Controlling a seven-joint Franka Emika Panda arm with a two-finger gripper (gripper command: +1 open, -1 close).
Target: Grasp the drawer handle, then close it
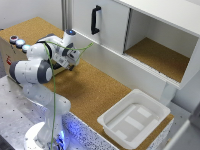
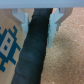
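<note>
In the wrist view the black curved drawer handle (image 2: 34, 47) runs between my two pale fingers (image 2: 21, 19), which sit close against both of its sides. My gripper (image 2: 39, 21) is shut on the handle. The pale drawer front (image 2: 9, 47), with a blue printed pattern, lies beside the handle. In the exterior view the arm's hand (image 1: 64, 54) is pressed up to the low tan box with coloured buttons (image 1: 19, 42). The arm hides the drawer, the handle and the fingertips there.
A big white cabinet (image 1: 112, 25) with a black handle (image 1: 95, 20) and an open cork-floored compartment (image 1: 160, 57) stands at the back. A white tray (image 1: 132, 117) sits at the cork table's (image 1: 90, 85) front right. A green cable (image 1: 52, 95) hangs along the arm.
</note>
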